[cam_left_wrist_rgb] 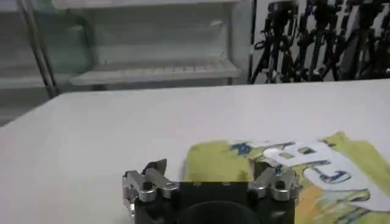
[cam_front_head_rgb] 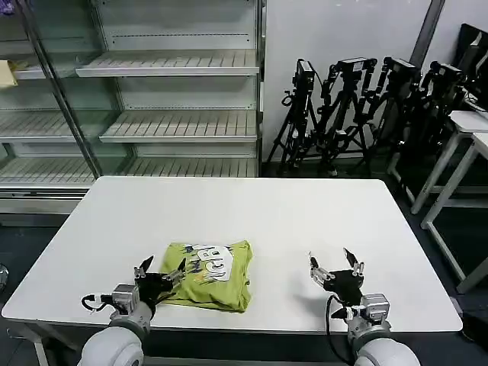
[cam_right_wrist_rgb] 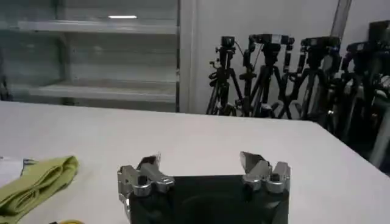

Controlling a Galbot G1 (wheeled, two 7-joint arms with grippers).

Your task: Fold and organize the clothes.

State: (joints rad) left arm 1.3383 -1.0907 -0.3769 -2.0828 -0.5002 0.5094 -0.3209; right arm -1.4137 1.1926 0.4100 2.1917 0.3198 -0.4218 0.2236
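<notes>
Now one folded T-shirt (cam_front_head_rgb: 209, 274) lies between two open pincers, left (cam_front_head_rgb: 161, 271) and right (cam_front_head_rgb: 333, 263).

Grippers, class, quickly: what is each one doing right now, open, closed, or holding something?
Left gripper: jaws open, holding nothing, at the near-left edge of the folded T-shirt.
Right gripper: jaws open, empty, over bare table.

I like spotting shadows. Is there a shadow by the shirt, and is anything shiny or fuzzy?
Head view: a thin soft shadow under the folded T-shirt's near edge, on the white table. Left wrist view: the print looks fuzzy up close. Right wrist view: a bright light streak on the glass-fronted shelves.
</notes>
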